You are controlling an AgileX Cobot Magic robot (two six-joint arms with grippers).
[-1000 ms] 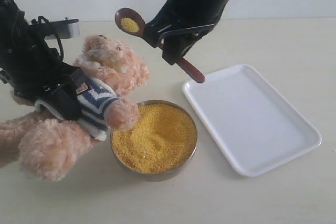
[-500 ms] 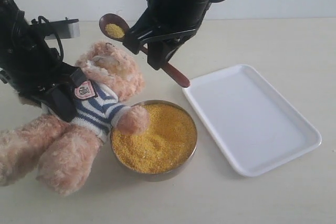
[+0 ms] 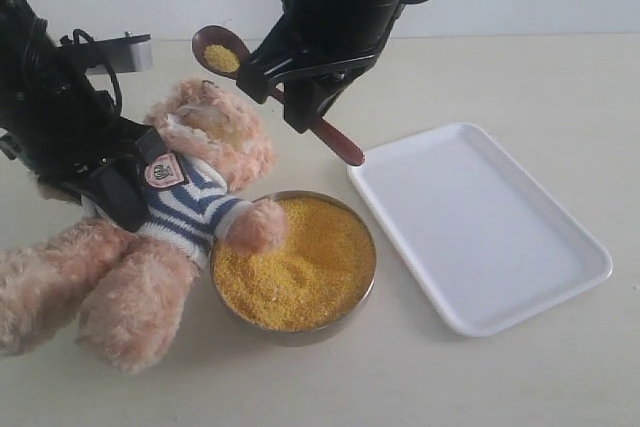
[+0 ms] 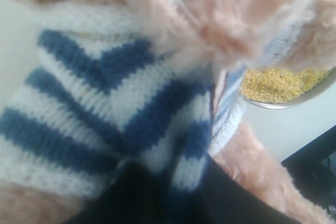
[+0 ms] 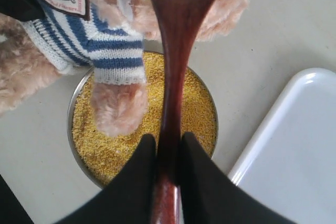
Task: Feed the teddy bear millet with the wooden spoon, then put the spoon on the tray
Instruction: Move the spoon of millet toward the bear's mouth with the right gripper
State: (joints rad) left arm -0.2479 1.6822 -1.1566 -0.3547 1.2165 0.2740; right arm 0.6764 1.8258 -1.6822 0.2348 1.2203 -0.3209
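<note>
The tan-pink teddy bear in its navy-and-white striped shirt leans back at the left, one paw resting in the millet that fills the round metal bowl. My left gripper is shut on the bear's shirt at its back. My right gripper is shut on the handle of the dark wooden spoon, held above the bear's head. The spoon carries a little heap of yellow grains. The white tray lies at the right with nothing on it.
The bowl sits between the bear and the tray, close to the tray's near corner. The beige tabletop stretches in front, with a pale wall behind. A grey bracket sticks out from the left arm.
The bear was turned to face up, its badge now showing. My right gripper carried the loaded spoon leftwards to above the bear's head; in the last half second it barely moved.
</note>
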